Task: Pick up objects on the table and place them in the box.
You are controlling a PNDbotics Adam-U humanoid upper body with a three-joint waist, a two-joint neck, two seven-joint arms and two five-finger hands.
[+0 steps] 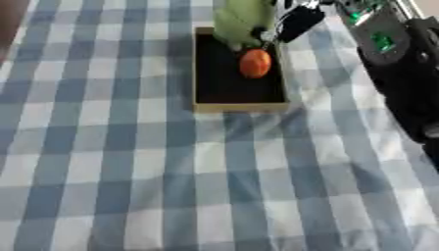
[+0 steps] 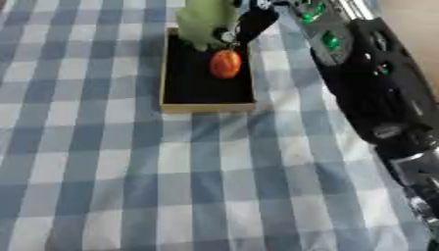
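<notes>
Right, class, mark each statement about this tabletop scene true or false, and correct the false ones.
1. An orange object lies inside the box. True.
2. The box is blue inside. False: its inside is black, with a tan rim.
3. The right hand is at the box's far right corner. True.
4. The tablecloth is plain white. False: it is checked blue and white.
5. A green object sits at the box's far end. True.
6. The left hand reaches into the box. False: no left hand shows in either view.
</notes>
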